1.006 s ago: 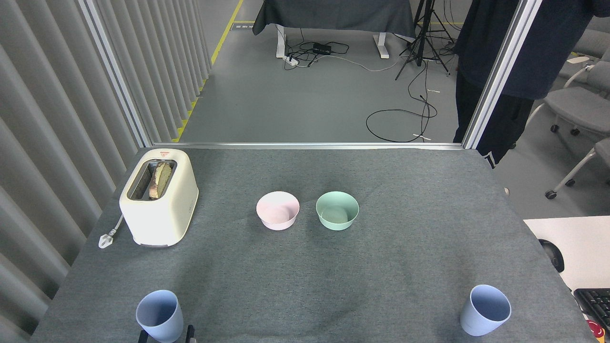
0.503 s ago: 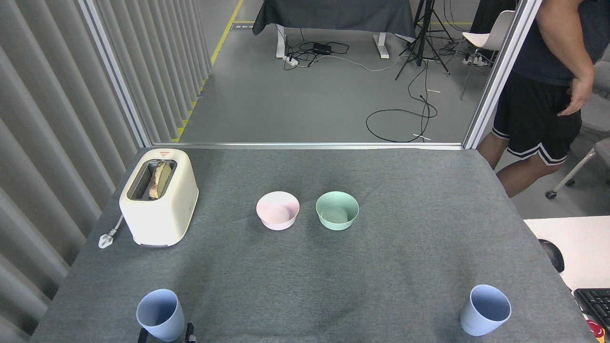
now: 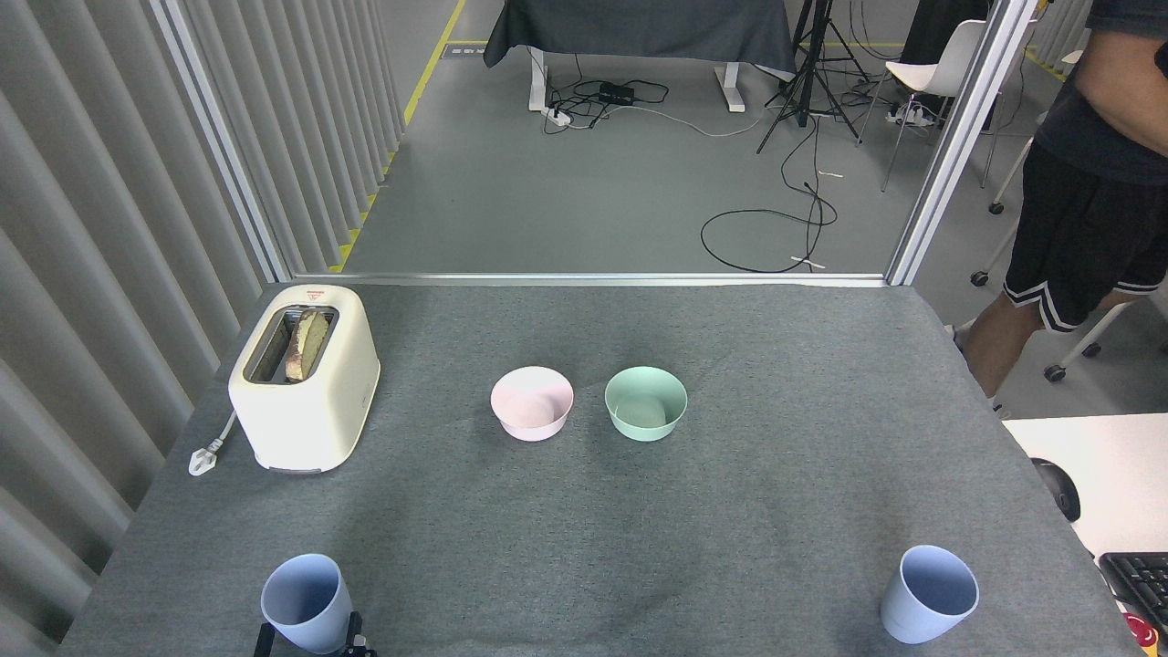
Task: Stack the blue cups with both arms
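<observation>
Robotics lab — floor cables point(image 3: 766, 224), tripod point(image 3: 808, 73), partitions point(image 3: 100, 210).

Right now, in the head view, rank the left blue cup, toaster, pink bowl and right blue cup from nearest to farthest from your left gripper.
From the left gripper, at the bottom edge:
1. Left blue cup, between its fingers.
2. Toaster, far left.
3. Pink bowl, centre.
4. Right blue cup, near right corner.

2 pale blue matte tumblers stand upright and open-mouthed on the grey cloth, well apart. The left cup point(image 3: 307, 603) sits at about 7 o'clock of the tabletop, near its front edge; the right cup point(image 3: 929, 594) sits at about 5 o'clock. Both are handleless, taper toward the base and look empty. Each rests on its own base, neither inside the other.
</observation>
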### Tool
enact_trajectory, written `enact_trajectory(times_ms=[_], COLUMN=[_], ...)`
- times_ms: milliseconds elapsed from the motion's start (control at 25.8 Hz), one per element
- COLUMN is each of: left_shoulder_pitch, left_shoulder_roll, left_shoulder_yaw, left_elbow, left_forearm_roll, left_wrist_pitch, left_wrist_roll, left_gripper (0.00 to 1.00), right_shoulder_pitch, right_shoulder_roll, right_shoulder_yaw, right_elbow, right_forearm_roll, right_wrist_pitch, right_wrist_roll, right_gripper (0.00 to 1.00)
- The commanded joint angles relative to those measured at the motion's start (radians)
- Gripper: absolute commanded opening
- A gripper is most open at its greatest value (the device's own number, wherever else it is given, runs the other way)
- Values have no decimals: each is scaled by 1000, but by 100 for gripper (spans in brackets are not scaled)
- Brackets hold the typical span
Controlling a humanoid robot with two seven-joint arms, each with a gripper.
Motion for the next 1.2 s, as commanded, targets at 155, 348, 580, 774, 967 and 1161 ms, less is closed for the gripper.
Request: enact_trajectory(times_ms=[155,348,580,774,967,1161], left_shoulder_pitch=[-19,-16,-14,1,-10,-23], left_shoulder_roll=[11,12,12,14,5,-66], left_shoulder_yaw=[0,0,0,-5,-153,-305], left_elbow=[13,19,8,-73,-153,-119], left_forearm_roll=[1,1,-1,-7,-39,-198], left_wrist_pitch=[-1,0,-1,-9,-1,3], left_wrist_roll=[0,0,0,5,3,5], left_gripper=[100,77,51,52,54,54], right_shoulder_pitch=[0,0,0,0,0,0], right_shoulder_roll=[0,0,0,0,0,0], right_shoulder_yaw=[0,2,2,3,5,3], right_elbow=[0,0,0,0,2,2], right_forearm_roll=[2,2,0,2,2,2], right_wrist_pitch=[0,0,0,0,0,0], right_wrist_roll=[1,1,-1,1,1,1], right_gripper=[100,100,100,100,100,100])
